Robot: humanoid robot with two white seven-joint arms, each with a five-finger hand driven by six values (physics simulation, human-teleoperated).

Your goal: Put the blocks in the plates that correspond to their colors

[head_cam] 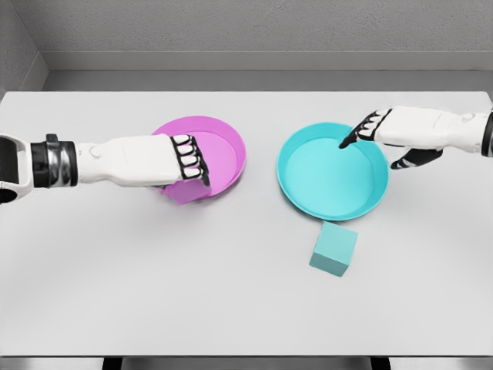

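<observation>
Fingers [189, 158] of the left hand [166, 160] curl downward over the near-left rim of the pink plate [223, 146], and a pink shape shows just beneath them at the plate's edge. It may be the pink block [185, 191] held in the curled fingers, though the hand hides too much of it to be sure. The left arm comes in across the grey table [154, 285] from the left edge.

Just right of the pink plate, close but apart, sits the blue plate [331, 181]. The blue block [334, 248] rests on the table just in front of this plate's near rim, not touching it.

Above the blue plate's far right rim hovers the right hand [393, 135], its fingers loosely spread, the forefinger pointing down toward the plate and the thumb hanging below. It holds nothing.

No writing, label or brand mark can be read anywhere.
</observation>
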